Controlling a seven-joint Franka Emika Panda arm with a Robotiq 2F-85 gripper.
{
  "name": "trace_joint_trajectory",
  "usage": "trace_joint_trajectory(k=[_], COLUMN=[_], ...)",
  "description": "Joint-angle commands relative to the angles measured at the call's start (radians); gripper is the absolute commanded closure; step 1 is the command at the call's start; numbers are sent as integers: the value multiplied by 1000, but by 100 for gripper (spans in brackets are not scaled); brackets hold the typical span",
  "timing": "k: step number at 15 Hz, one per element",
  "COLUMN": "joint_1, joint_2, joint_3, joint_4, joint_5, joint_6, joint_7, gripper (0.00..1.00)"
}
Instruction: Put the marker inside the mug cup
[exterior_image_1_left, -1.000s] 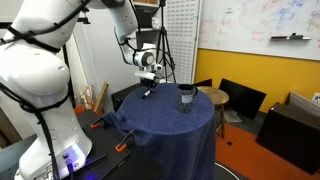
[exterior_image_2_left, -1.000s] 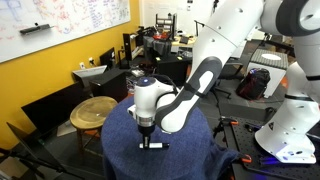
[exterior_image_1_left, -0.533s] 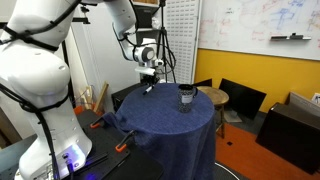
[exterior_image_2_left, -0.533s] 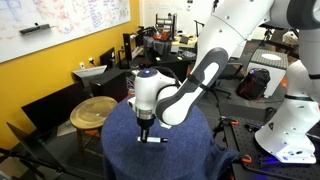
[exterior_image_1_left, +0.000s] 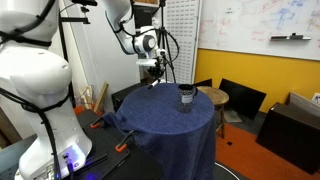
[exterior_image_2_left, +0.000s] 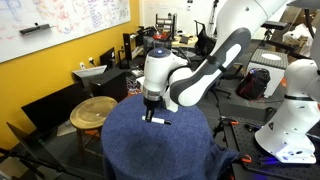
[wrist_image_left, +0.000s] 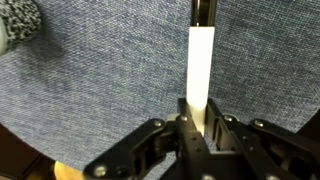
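Note:
My gripper (wrist_image_left: 197, 120) is shut on the marker (wrist_image_left: 200, 65), a thin white stick with a dark end pointing away from the jaws. In both exterior views the gripper (exterior_image_1_left: 153, 74) (exterior_image_2_left: 151, 108) holds the marker (exterior_image_2_left: 157, 121) above the blue-clothed round table (exterior_image_1_left: 165, 125). The dark mug cup (exterior_image_1_left: 186, 96) stands upright on the table, off to one side of the gripper. In the wrist view the mug cup (wrist_image_left: 18, 22) shows at the top left corner, well apart from the marker. The robot arm hides the mug in one exterior view.
A round wooden stool (exterior_image_2_left: 93, 110) and black boxy things (exterior_image_1_left: 240, 98) stand beside the table. Orange-handled clamps (exterior_image_1_left: 122, 148) grip the cloth at the table's edge. A yellow wall with a whiteboard (exterior_image_1_left: 255, 25) is behind.
The gripper has risen off the cloth with the marker in it, and has shifted a little toward the mug. The mug has not moved.

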Motion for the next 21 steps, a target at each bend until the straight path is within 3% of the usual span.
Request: trace_joint_trajectory(k=[1,8,17,18,21], joint_1=[21,-20,-122,-98,-111], joint_2=[-135,-270,-357,-361,-372], joint_3=[-55,-70,-57,-91,-106], joint_4=[-101,-149,-170,-171,-173], joint_5=[-123,-351,-565,-591,-668], joint_6=[-2,-33,24,31,47], joint_7=[101,247,477,511,602], gripper=[95,95,95,95,95])
